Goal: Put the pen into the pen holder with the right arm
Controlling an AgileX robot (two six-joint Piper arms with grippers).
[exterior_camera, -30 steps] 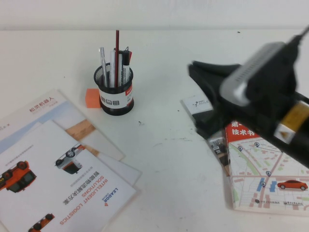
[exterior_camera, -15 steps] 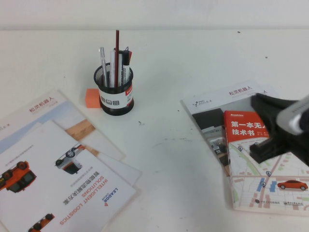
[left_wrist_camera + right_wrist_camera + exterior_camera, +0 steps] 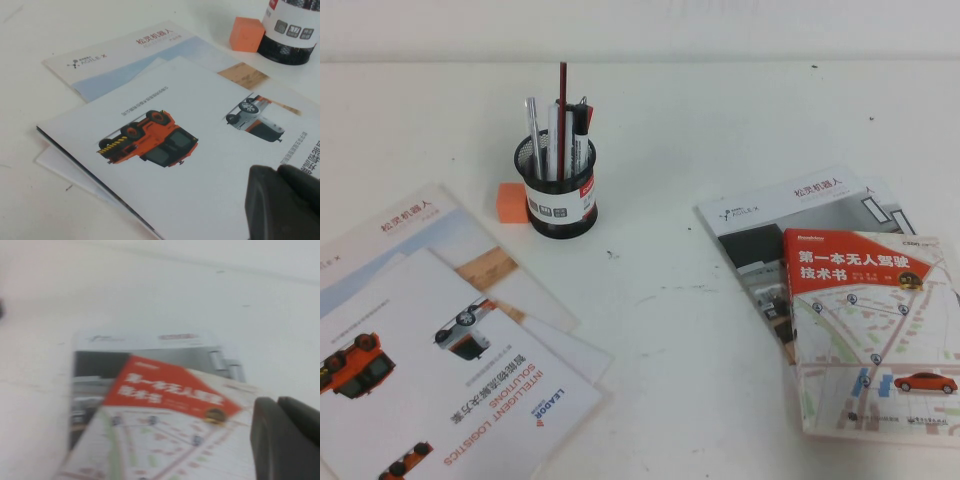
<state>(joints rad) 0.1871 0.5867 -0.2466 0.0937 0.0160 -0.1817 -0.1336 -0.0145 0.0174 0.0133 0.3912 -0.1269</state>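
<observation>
The black mesh pen holder [image 3: 557, 190] with a white label band stands upright at the back left of the table. A slim silver-grey pen [image 3: 533, 135] stands inside it, beside a dark red pencil and black-and-red capped pens. Neither arm shows in the high view. In the right wrist view my right gripper [image 3: 276, 402] hangs over the red-covered book [image 3: 165, 390], fingers together and empty. In the left wrist view my left gripper [image 3: 277, 172] is shut and empty above the brochures, with the holder's base [image 3: 290, 30] further off.
An orange block [image 3: 511, 202] lies against the holder's left side and also shows in the left wrist view [image 3: 246, 34]. Overlapping brochures [image 3: 440, 330] cover the front left. A stack of books [image 3: 860, 320] lies at the front right.
My right arm has drawn back to the right and out of the high view, uncovering the books. The holder and its pens have not moved.
</observation>
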